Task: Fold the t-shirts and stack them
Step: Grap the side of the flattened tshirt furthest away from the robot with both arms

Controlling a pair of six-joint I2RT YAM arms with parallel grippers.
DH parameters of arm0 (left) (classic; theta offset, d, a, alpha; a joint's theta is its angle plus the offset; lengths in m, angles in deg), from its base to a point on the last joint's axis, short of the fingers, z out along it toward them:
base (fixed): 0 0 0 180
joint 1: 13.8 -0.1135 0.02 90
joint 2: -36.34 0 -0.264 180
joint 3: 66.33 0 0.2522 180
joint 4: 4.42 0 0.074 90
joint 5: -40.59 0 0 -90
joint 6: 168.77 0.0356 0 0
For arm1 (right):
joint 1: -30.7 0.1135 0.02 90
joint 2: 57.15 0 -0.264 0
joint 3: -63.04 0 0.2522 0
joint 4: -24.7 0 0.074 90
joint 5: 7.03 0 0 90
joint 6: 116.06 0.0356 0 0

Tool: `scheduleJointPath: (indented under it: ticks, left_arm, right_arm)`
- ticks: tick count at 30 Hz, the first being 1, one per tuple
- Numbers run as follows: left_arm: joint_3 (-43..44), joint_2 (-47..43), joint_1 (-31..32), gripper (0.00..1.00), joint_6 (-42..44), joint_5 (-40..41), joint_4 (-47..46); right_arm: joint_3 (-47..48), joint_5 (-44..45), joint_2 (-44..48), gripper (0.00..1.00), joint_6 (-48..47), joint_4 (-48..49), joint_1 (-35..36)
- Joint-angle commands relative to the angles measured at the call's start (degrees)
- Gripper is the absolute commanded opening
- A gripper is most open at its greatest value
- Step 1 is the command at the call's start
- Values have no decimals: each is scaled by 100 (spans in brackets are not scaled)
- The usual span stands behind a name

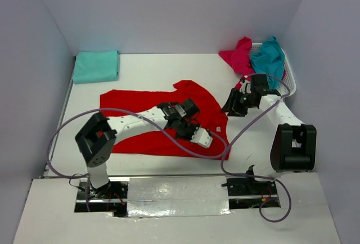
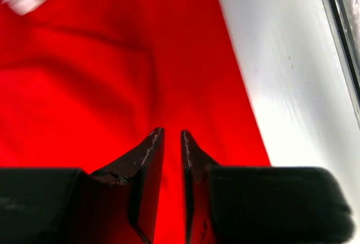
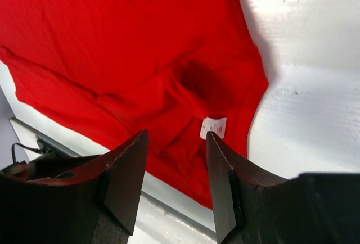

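Red t-shirt (image 1: 130, 101) lies spread flat in the middle of the table (image 1: 169, 67) — the left gripper (image 2: 170, 134) parted to a mere slit just over it, the right gripper (image 3: 175, 135) half open and empty — so a shallow pinch could slip or drag it into wrinkles.

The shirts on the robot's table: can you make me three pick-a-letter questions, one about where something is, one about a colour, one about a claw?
1. Where on the table is the folded teal shirt? A far left corner; B near right corner; C middle.
2. What colour is the spread-out shirt? A teal; B red; C pink.
3. The right gripper is: A clamped on cloth; B open and empty; C holding a cup.
Answers: A, it lies by the back left walls; B, bright red in every view; B, nothing sits between its parted fingers.
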Motion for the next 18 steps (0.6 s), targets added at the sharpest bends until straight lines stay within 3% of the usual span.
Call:
scheduleJointPath:
  ticks: [1,5,18]
  left_arm:
    - [-41,157,163,31,268,-559,-939]
    - [-24,658,199,32,24,-375,-1317]
    - [-86,1142,410,34,-259,311,-1933]
  right_arm:
    - [57,-239,-128,53,-333,423,-22]
    - [154,-195,-366,52,-386,308,-22]
    - [128,25,-893,58,-413,396,215]
